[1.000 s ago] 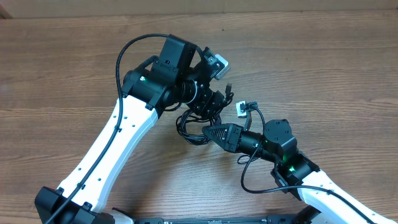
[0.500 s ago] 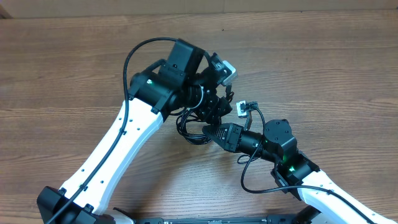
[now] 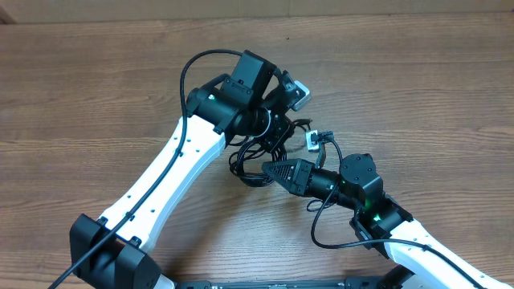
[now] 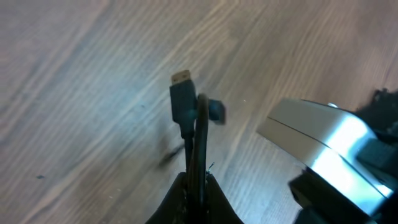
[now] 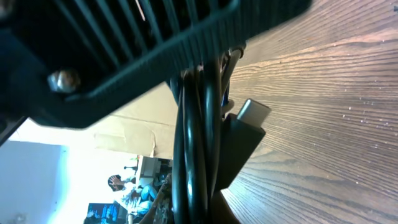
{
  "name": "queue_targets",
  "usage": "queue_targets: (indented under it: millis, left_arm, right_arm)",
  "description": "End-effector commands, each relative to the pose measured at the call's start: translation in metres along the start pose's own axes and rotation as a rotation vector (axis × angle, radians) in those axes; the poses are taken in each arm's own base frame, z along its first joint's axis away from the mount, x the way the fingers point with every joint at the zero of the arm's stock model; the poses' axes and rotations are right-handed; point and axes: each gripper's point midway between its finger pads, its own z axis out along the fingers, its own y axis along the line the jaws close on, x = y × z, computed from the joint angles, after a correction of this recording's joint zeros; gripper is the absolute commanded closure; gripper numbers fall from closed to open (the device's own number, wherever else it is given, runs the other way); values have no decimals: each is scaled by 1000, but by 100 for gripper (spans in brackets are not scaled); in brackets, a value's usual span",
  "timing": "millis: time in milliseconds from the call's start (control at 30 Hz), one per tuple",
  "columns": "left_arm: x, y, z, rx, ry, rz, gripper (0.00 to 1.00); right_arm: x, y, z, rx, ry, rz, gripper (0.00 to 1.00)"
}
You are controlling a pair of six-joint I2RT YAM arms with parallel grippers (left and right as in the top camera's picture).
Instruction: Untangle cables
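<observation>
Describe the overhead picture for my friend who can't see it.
A small tangle of black cables is held mid-picture above a wooden table, with two white robot arms meeting at it. The left gripper is at the tangle's upper right. The right gripper points into it from the lower right.

The cables (image 3: 247, 164) hang bunched above the table (image 3: 418, 80) near its middle, between the two grippers. The left gripper (image 3: 279, 136) is behind them, and the right gripper (image 3: 269, 168) is at their right side. A plug (image 4: 181, 99) sticks out beyond the left gripper's tips.
</observation>
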Motion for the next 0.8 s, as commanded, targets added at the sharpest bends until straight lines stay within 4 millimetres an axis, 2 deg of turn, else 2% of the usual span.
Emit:
queue_targets:
  millis: [0, 167, 267, 500, 633, 767]
  left_arm:
    - [-16, 15, -22, -91, -60, -9, 96]
    - [-25, 19, -51, -121, -127, -26, 96]
    - [-22, 17, -57, -123, -129, -47, 96]
    - [-7, 7, -59, -77, -77, -108, 96]
    - [1, -2, -57, -37, -45, -121, 96]
    - [10, -1, -51, -33, -18, -133, 96]
  right_arm:
    - [-5, 13, 0, -31, -19, -13, 96]
    - [-12, 9, 0, -15, -59, 131, 96]
    - [-18, 5, -1, 0, -92, 230, 96]
    - [-38, -6, -5, 30, -224, 415, 96]
    - [-47, -10, -7, 38, -279, 441, 96]
    - [-51, -13, -10, 32, -298, 507, 96]
